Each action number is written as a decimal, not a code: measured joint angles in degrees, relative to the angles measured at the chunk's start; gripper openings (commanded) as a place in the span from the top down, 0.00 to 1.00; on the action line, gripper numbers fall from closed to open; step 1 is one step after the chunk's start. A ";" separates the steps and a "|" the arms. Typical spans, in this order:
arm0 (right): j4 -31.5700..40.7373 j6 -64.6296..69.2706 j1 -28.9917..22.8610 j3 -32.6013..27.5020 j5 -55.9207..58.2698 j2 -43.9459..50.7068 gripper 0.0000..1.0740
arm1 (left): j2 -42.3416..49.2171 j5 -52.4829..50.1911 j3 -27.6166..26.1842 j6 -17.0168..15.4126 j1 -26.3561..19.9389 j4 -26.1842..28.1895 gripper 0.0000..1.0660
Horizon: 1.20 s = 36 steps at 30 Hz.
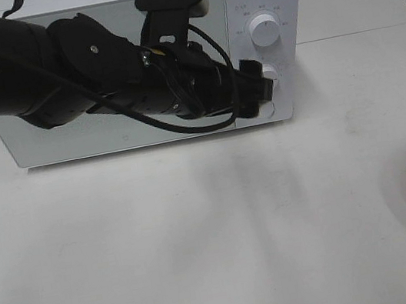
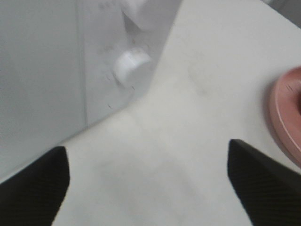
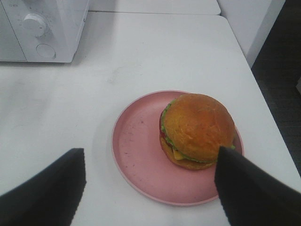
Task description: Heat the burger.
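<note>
The microwave (image 1: 127, 71) stands closed at the back of the table (image 1: 202, 238). The left arm (image 1: 56, 67) reaches across its door, with the left gripper (image 1: 263, 89) at the control panel, near the lower knob (image 2: 130, 66) and the round button (image 3: 45, 51). In the left wrist view its jaws stand wide and hold nothing.

The plate (image 3: 136, 155) sits well apart from the microwave, at the table's right edge. The burger (image 3: 197, 131) rests on it, off-centre.

The right gripper (image 3: 150, 188) hovers over the plate, jaws wide, empty.

Hazards:
- The door, if unlatched, may swing into the left arm.
- A narrow squeeze may shear the burger's layers apart.
- A nudged plate may slide off the edge.
</note>
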State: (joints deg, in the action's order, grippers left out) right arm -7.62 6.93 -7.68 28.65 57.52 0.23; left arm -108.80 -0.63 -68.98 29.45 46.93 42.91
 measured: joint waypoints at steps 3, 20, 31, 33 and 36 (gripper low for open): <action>0.00 0.00 0.00 0.00 0.00 0.00 0.29 | 1.66 10.37 0.00 0.00 0.00 -2.29 0.07; 0.00 0.00 0.00 0.00 0.00 0.00 0.29 | 11.80 46.64 0.00 -9.74 -5.44 -18.22 0.07; 0.00 0.00 0.00 0.00 0.00 0.00 0.29 | 21.08 64.57 -0.11 -16.56 -21.60 -20.45 0.07; 0.00 0.00 0.00 0.00 0.00 0.00 0.29 | 22.86 66.92 -0.17 -17.19 -24.52 -21.26 0.07; 0.00 0.00 0.00 0.00 0.00 0.00 0.29 | 25.73 69.44 -0.29 -18.28 -28.65 -23.84 0.07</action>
State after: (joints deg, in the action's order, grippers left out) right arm -7.62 6.93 -7.68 28.65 57.52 0.23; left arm -83.08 68.81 -69.27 11.17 18.28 19.08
